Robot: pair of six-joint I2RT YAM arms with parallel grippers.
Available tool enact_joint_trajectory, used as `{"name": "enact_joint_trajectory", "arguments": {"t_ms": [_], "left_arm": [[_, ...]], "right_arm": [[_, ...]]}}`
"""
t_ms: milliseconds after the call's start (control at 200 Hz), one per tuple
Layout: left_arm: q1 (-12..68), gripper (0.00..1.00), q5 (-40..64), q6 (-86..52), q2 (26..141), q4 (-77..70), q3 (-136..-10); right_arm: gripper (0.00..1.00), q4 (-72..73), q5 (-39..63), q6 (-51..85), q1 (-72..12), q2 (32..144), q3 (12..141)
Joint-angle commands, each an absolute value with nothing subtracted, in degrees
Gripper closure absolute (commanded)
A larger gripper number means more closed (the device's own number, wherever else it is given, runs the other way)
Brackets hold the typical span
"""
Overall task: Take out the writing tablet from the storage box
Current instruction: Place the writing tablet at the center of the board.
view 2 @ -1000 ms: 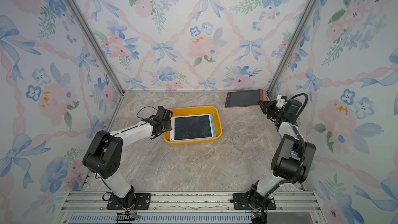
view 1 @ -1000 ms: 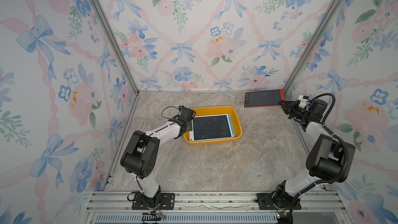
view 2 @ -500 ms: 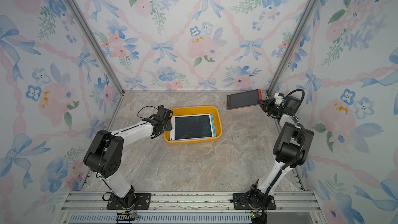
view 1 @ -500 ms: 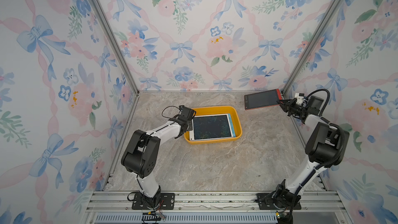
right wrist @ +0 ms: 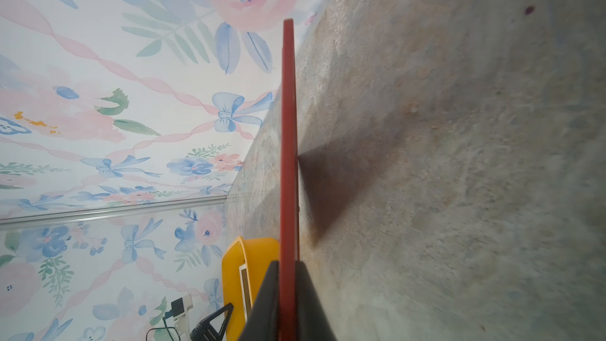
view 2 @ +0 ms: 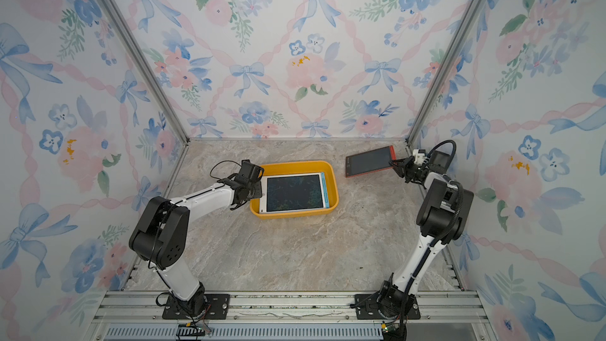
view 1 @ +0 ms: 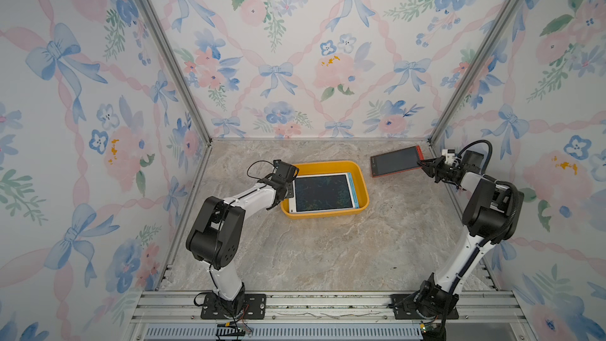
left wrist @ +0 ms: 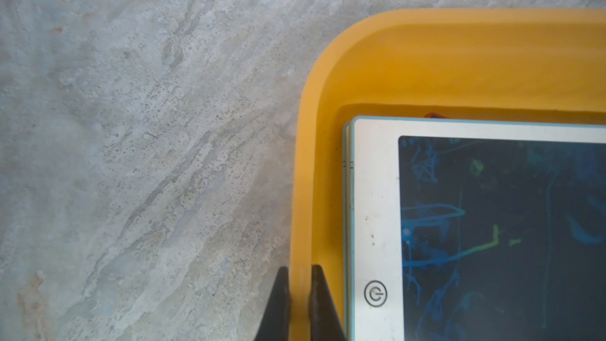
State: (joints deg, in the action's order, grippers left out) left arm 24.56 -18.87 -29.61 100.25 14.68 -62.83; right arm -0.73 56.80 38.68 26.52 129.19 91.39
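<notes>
- Left wrist view: left end effector (left wrist: 299, 270) is clamped on the storage box (left wrist: 308, 159) rim, likely steadying it; a white writing tablet (left wrist: 377, 191) lies inside.
- Outside the box, the right end effector (right wrist: 288, 265) pinches the red writing tablet (right wrist: 288, 126) by its edge, low over the table (right wrist: 459, 159).

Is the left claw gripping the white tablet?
No, the left claw pinches the storage box rim, beside the white tablet.

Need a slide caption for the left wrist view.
Left hand pinches the storage box rim beside a white-framed writing tablet.
</notes>
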Motion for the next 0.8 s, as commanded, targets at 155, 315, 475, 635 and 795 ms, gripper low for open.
{"name": "enact_joint_trajectory", "arguments": {"t_ms": [155,315,475,635,795], "left_arm": [[24.34,1.00,-17.93,-29.50,102.48,14.70,-63.99],[24.22,1.00,-17.88,-29.49,102.86,15.20,-64.54],[24.16,1.00,-17.82,-29.40,103.14,15.44,-64.76],[24.15,1.00,-17.73,-29.54,103.19,15.56,-65.05],[24.10,1.00,-17.66,-29.49,103.54,15.53,-65.39]], "right_arm": [[0.86,-10.56,54.13,30.44,25.97,134.15,95.76],[0.83,-14.05,52.82,27.42,25.75,135.48,97.44],[0.80,-15.18,51.98,26.55,25.58,136.71,98.25],[0.76,-16.01,51.09,25.95,25.59,137.13,98.60],[0.74,-16.81,50.50,25.92,25.65,137.34,99.38]]}}
